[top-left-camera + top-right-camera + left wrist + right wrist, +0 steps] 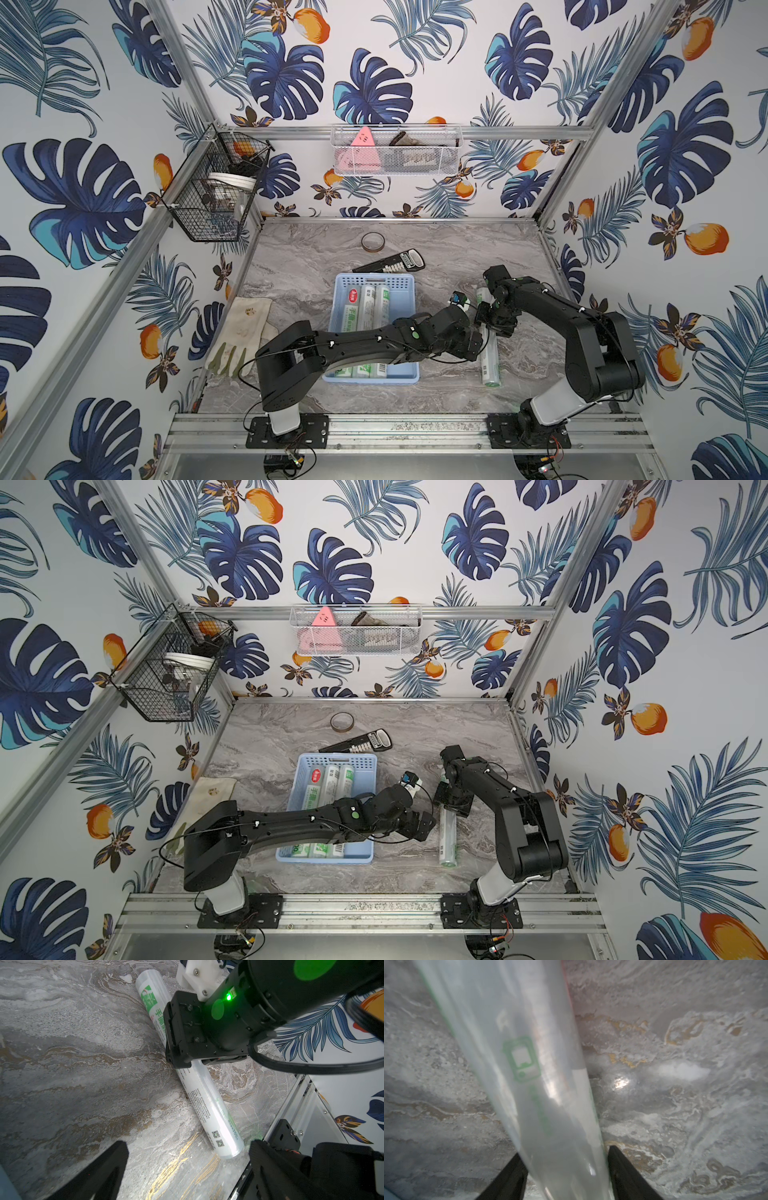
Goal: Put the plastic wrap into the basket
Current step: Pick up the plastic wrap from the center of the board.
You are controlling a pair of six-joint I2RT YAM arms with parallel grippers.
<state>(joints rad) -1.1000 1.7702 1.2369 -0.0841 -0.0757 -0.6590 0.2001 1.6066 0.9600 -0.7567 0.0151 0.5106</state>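
Plastic wrap [207, 1103] on the table [83, 1064], between the jaws of the part-open right pincer [564, 1153]; left pincer [188, 1144] spread wide, empty.

A tape roll [372, 241], a black keypad device [392, 262] and a stained glove [241, 332] lie on the marble bench [299, 257], under a hanging black wire basket [208, 195].

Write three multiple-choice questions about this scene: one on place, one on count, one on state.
1. Where is the white-and-green plastic wrap roll outside the light-blue plastic basket? A. on the grey marble table B. in the black wire basket C. on the glove
2. How many rolls lie in the basket? A. two B. three C. four
3. The left gripper is: A. shut on a roll B. open C. shut, empty
Key: A, it lies beside the basket; B, three lie side by side; B, its fingers stand wide apart.
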